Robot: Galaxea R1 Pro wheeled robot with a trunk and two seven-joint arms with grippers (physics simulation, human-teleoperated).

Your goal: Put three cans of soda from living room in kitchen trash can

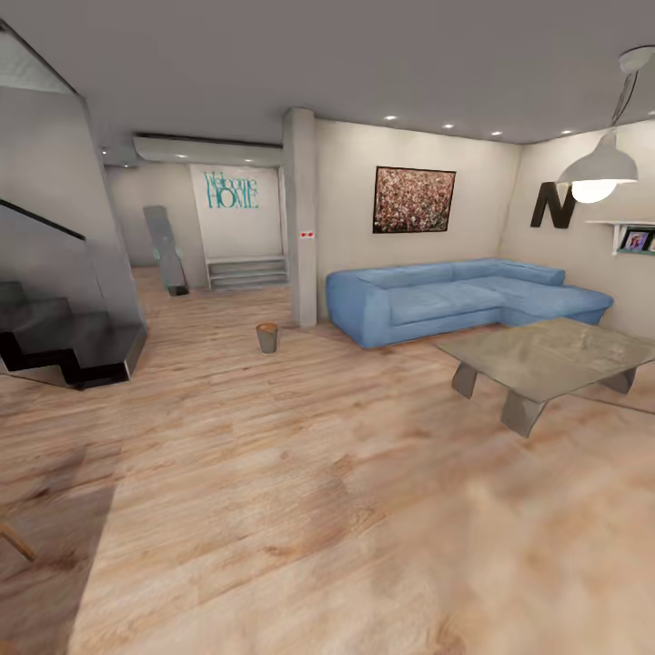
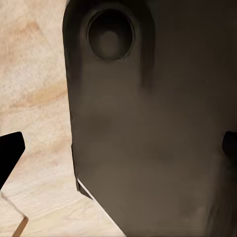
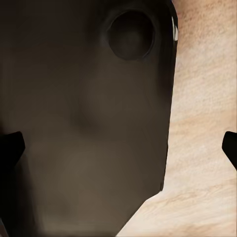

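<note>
The tash can, a small grey tapered bin with an orange-brown inside, stands on the wood floor near a square pillar, far ahead of me. The three cans of soda are out of view. In the left wrist view my left gripper is open, its dark fingertips wide apart with nothing between them, in front of a dark panel of my own body. In the right wrist view my right gripper is likewise open, and nothing sits between its fingertips.
A blue corner sofa lines the far wall at the right. A glass coffee table stands in front of it. Dark stairs rise at the left. A pendant lamp hangs at the upper right. Wood floor stretches ahead.
</note>
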